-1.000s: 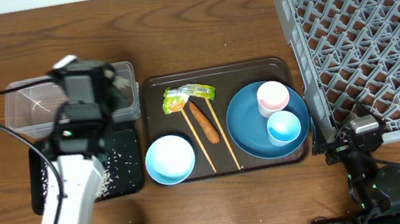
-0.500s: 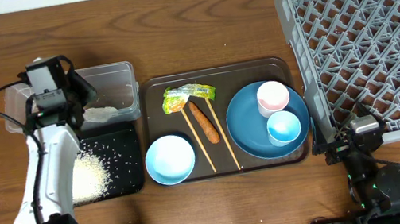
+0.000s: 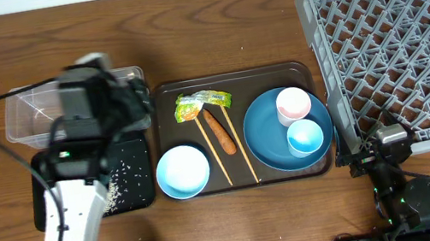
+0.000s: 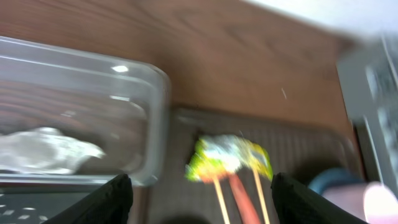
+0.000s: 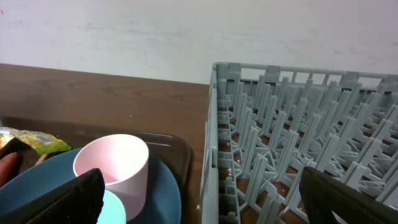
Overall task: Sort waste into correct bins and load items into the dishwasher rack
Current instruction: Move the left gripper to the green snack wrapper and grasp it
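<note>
My left gripper (image 4: 208, 202) is open with nothing between its fingers and hovers over the right end of the clear tub (image 4: 155, 93), also seen from above (image 3: 132, 101). A crumpled white napkin (image 4: 43, 151) lies inside that tub (image 3: 31, 115). Just beyond it on the brown tray lie the yellow-green wrapper (image 3: 202, 103), the orange sausage piece (image 3: 219, 132) and two chopsticks (image 3: 242, 146). Rice grains (image 3: 114, 193) lie in the black tray (image 3: 137, 163). My right gripper (image 5: 208, 199) stands open beside the grey rack (image 3: 397, 40), near the pink cup (image 5: 112, 165).
The brown serving tray (image 3: 230, 76) also holds a pale blue bowl (image 3: 182, 171) and a blue plate (image 3: 266, 125) carrying the pink cup (image 3: 293, 105) and a light blue cup (image 3: 304, 137). The left arm covers part of the tub and black tray.
The left gripper opened and let the napkin go into the clear tub. The left arm swung left, then back right toward the brown tray. The right arm has not moved.
</note>
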Available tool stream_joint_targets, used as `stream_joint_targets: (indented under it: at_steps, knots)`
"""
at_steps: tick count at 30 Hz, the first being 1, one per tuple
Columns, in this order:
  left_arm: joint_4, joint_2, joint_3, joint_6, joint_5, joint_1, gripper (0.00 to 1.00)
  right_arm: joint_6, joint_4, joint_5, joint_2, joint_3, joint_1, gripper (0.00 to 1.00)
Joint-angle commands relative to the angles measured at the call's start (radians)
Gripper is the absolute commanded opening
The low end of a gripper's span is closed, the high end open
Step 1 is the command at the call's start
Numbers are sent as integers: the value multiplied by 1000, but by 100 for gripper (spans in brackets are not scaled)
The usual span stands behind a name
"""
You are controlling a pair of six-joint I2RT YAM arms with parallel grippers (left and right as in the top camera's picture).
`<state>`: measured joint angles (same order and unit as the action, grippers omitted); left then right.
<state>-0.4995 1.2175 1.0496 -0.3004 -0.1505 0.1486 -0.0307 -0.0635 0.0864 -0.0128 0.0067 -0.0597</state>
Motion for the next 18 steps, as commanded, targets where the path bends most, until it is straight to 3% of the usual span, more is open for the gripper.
stream_joint_targets:
  at_steps: [1,7,12,18]
  knots:
    - [-15,36,19,101,47,103,75,-8,-4,-3,3,-1,-11,99]
    - [9,154,19,127,248,247,81,-8,-4,-4,3,-1,-11,99]
    - [48,279,19,203,253,288,90,-8,-4,-4,3,-1,-11,99]
    - [100,435,19,322,253,291,91,-8,-4,-4,3,-1,-11,99]
